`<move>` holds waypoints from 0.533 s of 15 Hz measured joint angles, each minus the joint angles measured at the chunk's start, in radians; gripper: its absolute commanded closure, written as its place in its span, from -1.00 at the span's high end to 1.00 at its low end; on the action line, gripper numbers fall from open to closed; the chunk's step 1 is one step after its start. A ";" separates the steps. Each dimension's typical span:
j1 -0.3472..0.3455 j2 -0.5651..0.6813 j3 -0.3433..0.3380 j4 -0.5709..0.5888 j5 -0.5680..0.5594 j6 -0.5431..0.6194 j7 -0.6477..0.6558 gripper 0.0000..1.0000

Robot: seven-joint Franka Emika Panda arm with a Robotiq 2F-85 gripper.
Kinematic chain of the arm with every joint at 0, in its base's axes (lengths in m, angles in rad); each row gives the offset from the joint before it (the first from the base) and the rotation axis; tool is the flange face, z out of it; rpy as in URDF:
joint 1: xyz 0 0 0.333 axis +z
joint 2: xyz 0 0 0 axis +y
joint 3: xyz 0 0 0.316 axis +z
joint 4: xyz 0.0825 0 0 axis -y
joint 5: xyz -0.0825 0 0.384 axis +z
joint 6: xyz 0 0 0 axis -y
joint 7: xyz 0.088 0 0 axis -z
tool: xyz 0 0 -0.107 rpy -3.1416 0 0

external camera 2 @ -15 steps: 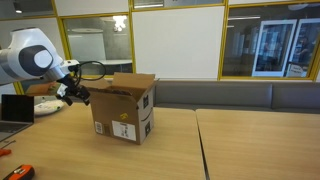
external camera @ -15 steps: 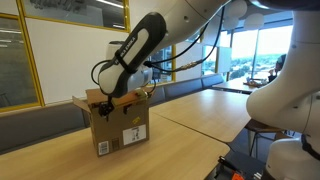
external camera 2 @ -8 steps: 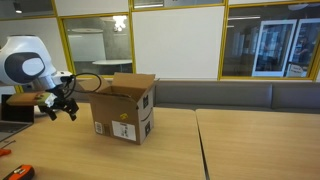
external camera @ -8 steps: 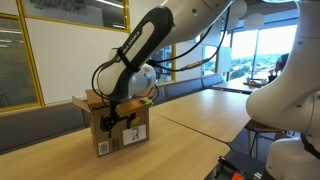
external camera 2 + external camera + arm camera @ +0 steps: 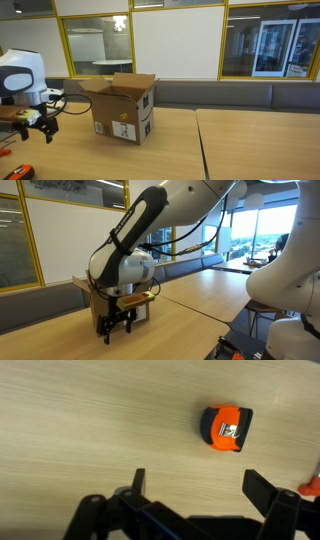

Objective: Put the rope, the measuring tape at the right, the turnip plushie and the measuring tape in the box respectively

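Observation:
An orange and dark blue measuring tape lies on the wooden table in the wrist view, beyond the fingertips and apart from them. It also shows at the bottom left of an exterior view. My gripper is open and empty, pointing down above the table. In both exterior views it hangs beside the open cardboard box, away from its opening. The box is partly hidden behind the arm in an exterior view. The rope and the turnip plushie are out of view.
A small orange object shows at the right edge of the wrist view. A laptop sits at the far left. Padded benches run behind the tables. A seam splits the two tabletops.
The gripper has swung away from the box top and come down toward the table beside the box. It stays open and empty.

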 measured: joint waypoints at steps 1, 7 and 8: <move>-0.001 -0.008 0.012 0.000 0.054 -0.019 -0.032 1.00; -0.006 -0.107 0.051 0.004 0.365 -0.112 -0.201 1.00; -0.007 -0.130 0.056 0.006 0.411 -0.128 -0.223 1.00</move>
